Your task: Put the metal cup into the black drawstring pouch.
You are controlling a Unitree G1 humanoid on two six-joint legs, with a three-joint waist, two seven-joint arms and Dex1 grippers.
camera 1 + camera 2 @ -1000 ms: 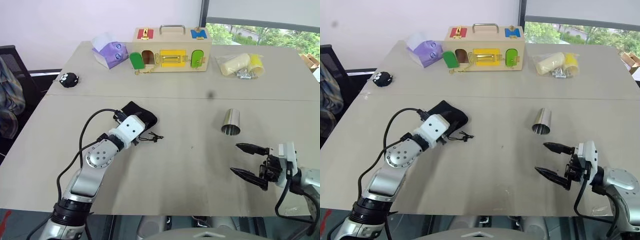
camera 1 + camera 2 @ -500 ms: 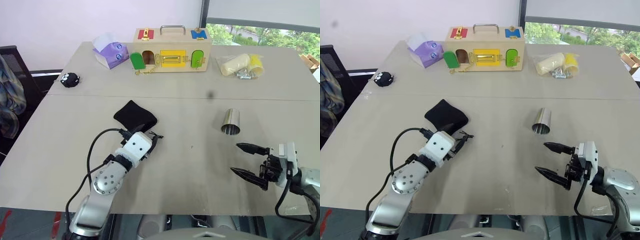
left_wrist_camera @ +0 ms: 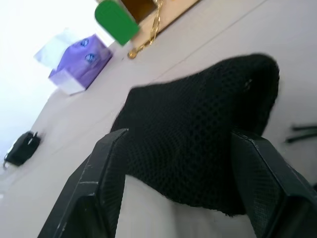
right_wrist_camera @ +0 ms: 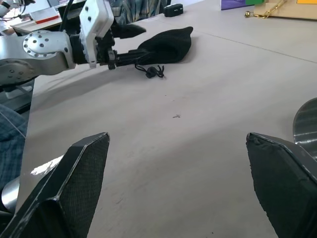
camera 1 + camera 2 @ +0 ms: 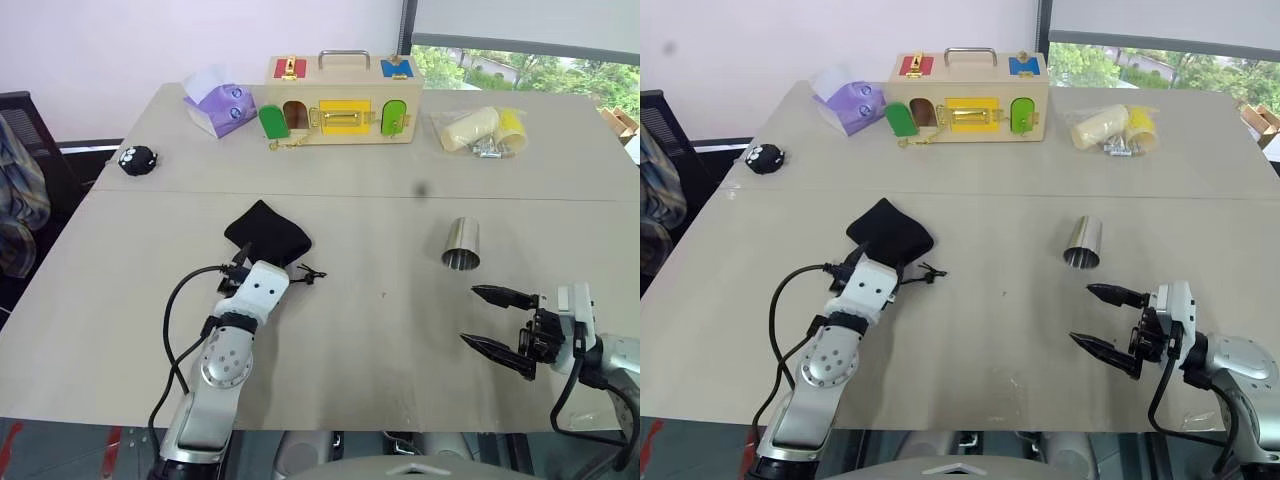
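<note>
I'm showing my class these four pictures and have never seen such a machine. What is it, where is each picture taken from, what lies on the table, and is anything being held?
It is a two-armed robot. Two pictures look down from its head; two look out along each wrist's black fingers. On the table lie a black drawstring pouch, a metal cup on its side, a wooden latch box, a purple tissue box, a small black case and a plastic bag. The left gripper stands open at the pouch; the right gripper waits open near the cup. Nothing is held.
</note>
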